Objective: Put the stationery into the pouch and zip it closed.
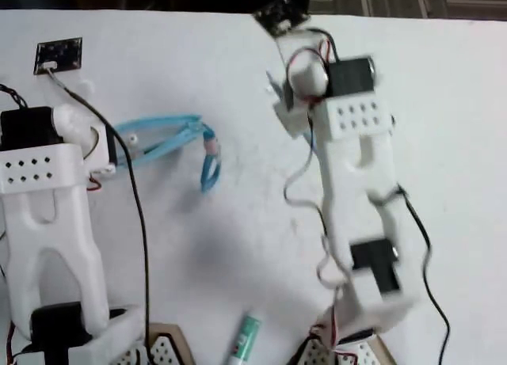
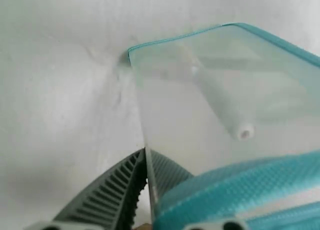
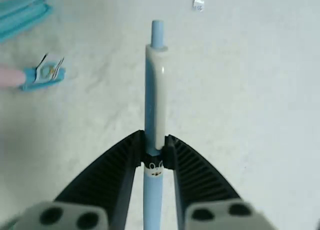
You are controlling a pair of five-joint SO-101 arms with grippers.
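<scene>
The pouch (image 1: 162, 139) is clear plastic with teal trim and lies left of centre on the white table. My left gripper (image 1: 112, 150) is shut on its clear edge, the fingertips (image 2: 146, 162) pinching the sheet. A white pen-like item (image 2: 225, 108) lies inside the pouch (image 2: 210, 90). A teal strap with a pink end (image 1: 210, 163) trails from the pouch. My right gripper (image 3: 154, 152) is shut on a blue and white pen (image 3: 155, 80), held above the table to the right of the pouch (image 3: 20, 10). In the high view that gripper (image 1: 279, 104) sits at the back centre.
A green and white marker (image 1: 245, 340) lies at the front edge between the two arm bases. A small black board (image 1: 59, 55) sits at the back left, its cable running down the table. The strap's tag (image 3: 45, 73) lies well to the left of the pen.
</scene>
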